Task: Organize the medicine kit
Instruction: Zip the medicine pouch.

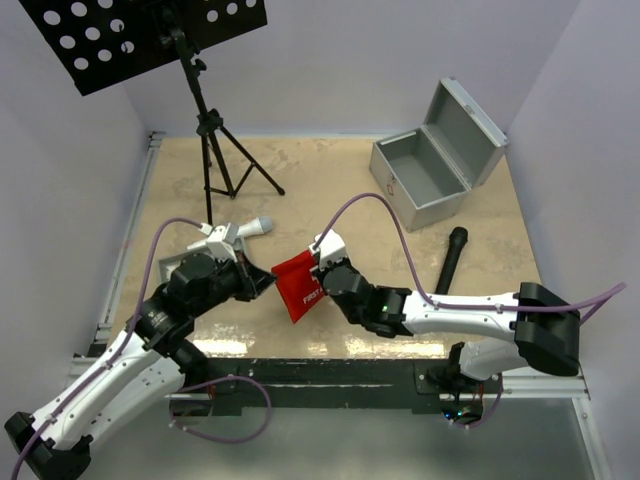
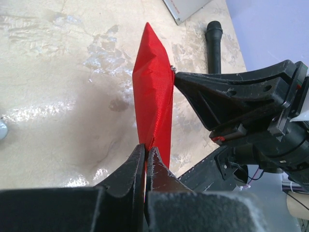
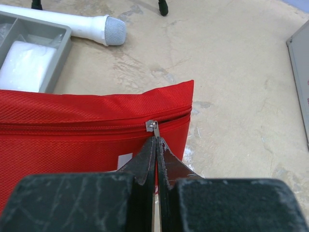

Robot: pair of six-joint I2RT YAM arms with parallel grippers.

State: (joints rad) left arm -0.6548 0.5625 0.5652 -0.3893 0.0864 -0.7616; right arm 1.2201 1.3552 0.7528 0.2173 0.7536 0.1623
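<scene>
While L fingers (image 2: 129, 170) pinch pouch (image 2: 153, 96) | R fingers (image 3: 144, 164) clamp zip pull (image 3: 152, 126)

Pale, plain walls (image 1: 350, 70) enclose a mottled beige tabletop (image 1: 320, 180); a black tripod stand (image 1: 210, 125) carrying a perforated black panel (image 1: 140, 30) stands back left.

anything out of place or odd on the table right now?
Nothing spilled or damaged. A black cylinder lies loose beside the open metal case, which looks empty. The red pouch, pinched in both sets of jaws, is outside it too.
</scene>
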